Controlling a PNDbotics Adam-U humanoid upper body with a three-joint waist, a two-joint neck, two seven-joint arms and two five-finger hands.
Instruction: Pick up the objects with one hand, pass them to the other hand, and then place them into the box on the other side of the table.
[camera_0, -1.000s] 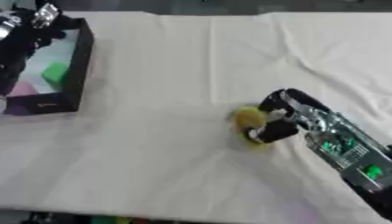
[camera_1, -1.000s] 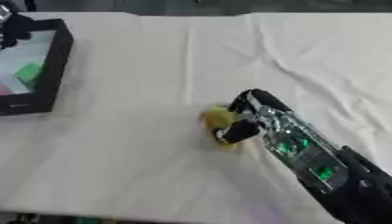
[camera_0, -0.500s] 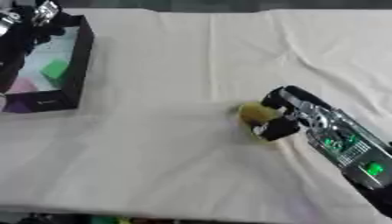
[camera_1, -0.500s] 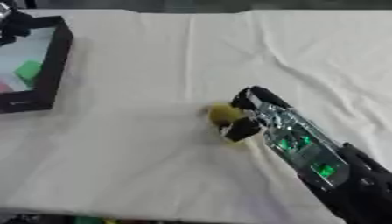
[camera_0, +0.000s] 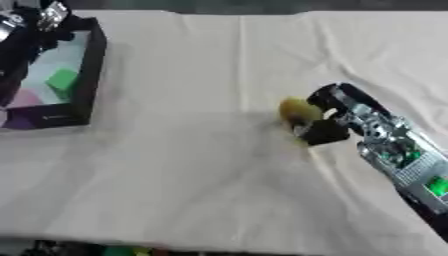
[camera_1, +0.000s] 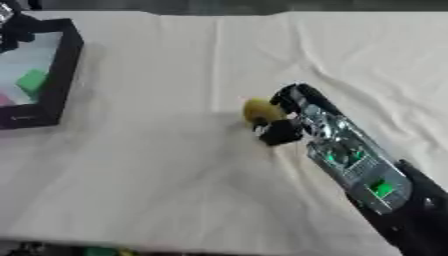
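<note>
A small yellow-green rounded object (camera_0: 296, 111) sits at the middle right of the cream cloth. My right hand (camera_0: 331, 116) reaches in from the lower right, its fingers and thumb curled round this object. A black box (camera_0: 80, 70) stands at the far left; inside lie a green block (camera_0: 62, 80) and a pink thing (camera_0: 24, 98). My left hand (camera_0: 31, 21) hovers over the box's far corner at the upper left, fingers curled, and I cannot make out anything in it.
The cream tablecloth (camera_0: 192, 165) covers the table, with creases at the upper right. Some coloured things (camera_0: 114, 249) show below the table's near edge.
The whole picture has shifted a little, so the camera moved. My right hand has stayed curled on the yellow-green object, now slightly higher in view. The left hand remains over the box.
</note>
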